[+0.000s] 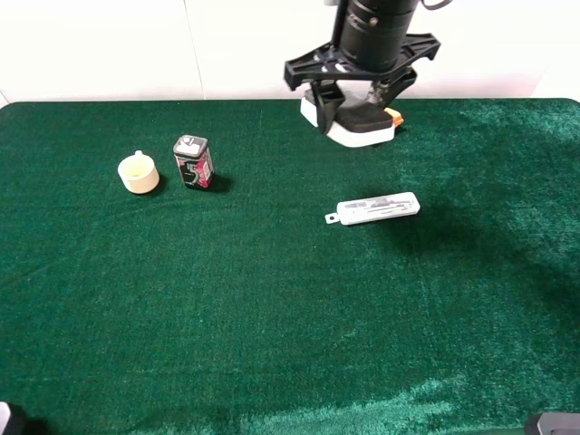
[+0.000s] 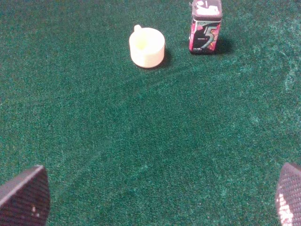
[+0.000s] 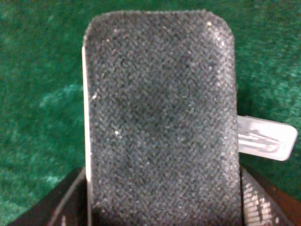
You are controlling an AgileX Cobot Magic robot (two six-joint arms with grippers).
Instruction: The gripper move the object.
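Observation:
The object (image 1: pixel 364 120) is a flat block with a dark grey felt top and a white base, above the far middle of the green cloth. My right gripper (image 1: pixel 358 104) reaches down from the back and is shut on it, one black finger on each long side. In the right wrist view the felt top (image 3: pixel 160 122) fills the frame between the fingers (image 3: pixel 70 202). Its base is well clear of the cloth. My left gripper (image 2: pixel 155 202) is open and empty, with only its two fingertips (image 2: pixel 23 197) showing above bare cloth.
A slim white test strip (image 1: pixel 379 208) lies in front of the block and also shows in the right wrist view (image 3: pixel 263 139). A small cream cup (image 1: pixel 139 172) (image 2: pixel 147 47) and an upright gum box (image 1: pixel 194 162) (image 2: pixel 205 28) stand at the left.

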